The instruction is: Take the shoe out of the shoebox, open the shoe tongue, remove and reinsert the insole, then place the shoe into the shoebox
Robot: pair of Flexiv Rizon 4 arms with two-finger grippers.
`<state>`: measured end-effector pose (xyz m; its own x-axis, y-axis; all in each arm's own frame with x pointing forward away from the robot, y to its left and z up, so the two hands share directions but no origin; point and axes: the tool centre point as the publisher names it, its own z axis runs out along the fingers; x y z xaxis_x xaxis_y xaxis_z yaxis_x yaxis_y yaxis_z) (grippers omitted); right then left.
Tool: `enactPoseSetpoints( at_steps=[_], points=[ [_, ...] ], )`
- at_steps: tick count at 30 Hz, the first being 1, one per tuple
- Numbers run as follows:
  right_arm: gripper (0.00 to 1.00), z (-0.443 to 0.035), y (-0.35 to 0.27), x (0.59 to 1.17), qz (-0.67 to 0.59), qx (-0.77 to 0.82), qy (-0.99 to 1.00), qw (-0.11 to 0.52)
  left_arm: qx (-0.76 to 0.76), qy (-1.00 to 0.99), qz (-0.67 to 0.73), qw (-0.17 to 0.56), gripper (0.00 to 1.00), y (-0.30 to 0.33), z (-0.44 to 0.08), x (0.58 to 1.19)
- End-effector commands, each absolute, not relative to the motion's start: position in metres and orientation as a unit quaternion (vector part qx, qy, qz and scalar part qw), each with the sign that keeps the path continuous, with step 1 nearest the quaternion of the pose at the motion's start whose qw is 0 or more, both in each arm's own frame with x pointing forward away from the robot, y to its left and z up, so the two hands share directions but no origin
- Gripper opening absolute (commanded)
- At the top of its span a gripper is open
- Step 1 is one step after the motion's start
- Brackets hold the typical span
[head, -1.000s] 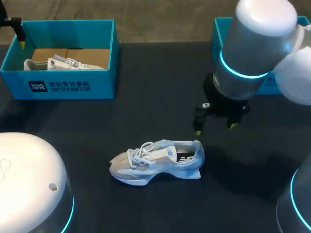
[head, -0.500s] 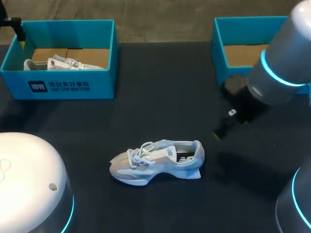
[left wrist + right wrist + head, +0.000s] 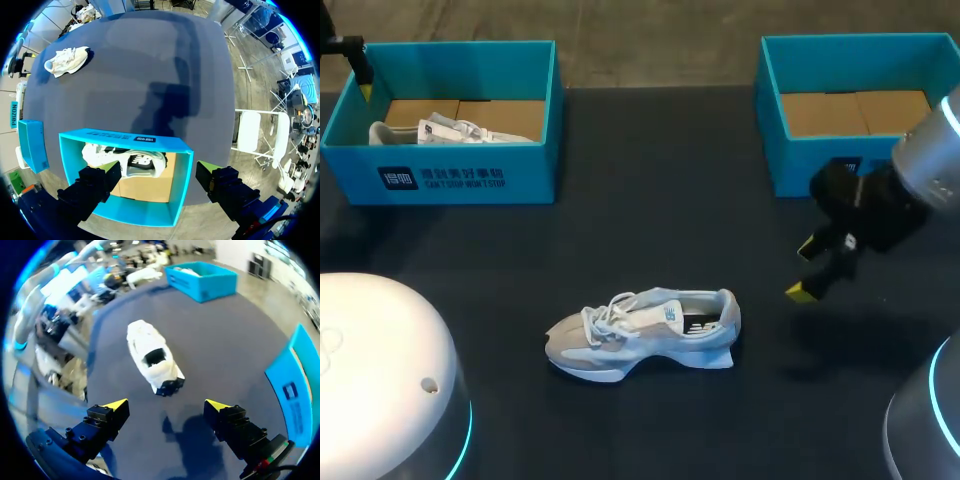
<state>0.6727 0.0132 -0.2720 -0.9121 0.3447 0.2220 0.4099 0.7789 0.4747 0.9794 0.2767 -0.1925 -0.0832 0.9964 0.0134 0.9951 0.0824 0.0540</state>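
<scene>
Your shoe (image 3: 645, 335) lies mid-table, its long axis running left to right, heel toward your right gripper (image 3: 804, 268), which hangs spread and empty near that heel. Your left gripper (image 3: 160, 181), also spread, hovers over the far-left corner's shoebox (image 3: 125, 143), seemingly clear of it.

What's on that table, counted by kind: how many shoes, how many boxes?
Shoes: 2 (loose shoe, boxed shoe)
Boxes: 2 (left box, right box)
Total: 4
</scene>
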Motion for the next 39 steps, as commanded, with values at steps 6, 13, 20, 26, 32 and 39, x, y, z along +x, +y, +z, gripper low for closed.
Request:
enactPoseSetpoints(
  at_steps=[6, 13, 20, 26, 32, 39],
  points=[
    [1.00, -0.290, 0.011, 0.671, -0.395, 0.047, -0.915, 0.068, 0.677, 0.736, 0.026, 0.013, 1.00, 0.277, -0.193, 0.979],
    [1.00, -0.290, 0.011, 0.671, -0.395, 0.047, -0.915, 0.068, 0.677, 0.736, 0.026, 0.013, 1.00, 0.277, -0.193, 0.979],
    [1.00, -0.290, 0.011, 0.671, -0.395, 0.047, -0.915, 0.068, 0.677, 0.736, 0.026, 0.013, 1.00, 0.277, -0.193, 0.979],
    [1.00, -0.317, 0.014, 0.672, -0.416, -0.014, -0.909, 0.022, 0.677, 0.736, 0.026, 0.013, 1.00, 0.277, -0.193, 0.979],
    [1.00, -0.337, 0.011, 0.672, -0.438, -0.014, -0.899, 0.020, 0.677, 0.736, 0.026, 0.013, 1.00, 0.277, -0.193, 0.979],
    [1.00, -0.354, 0.001, 0.676, -0.459, -0.039, -0.888, 0.010, 0.677, 0.736, 0.026, 0.013, 1.00, 0.277, -0.193, 0.979]
  ],
)
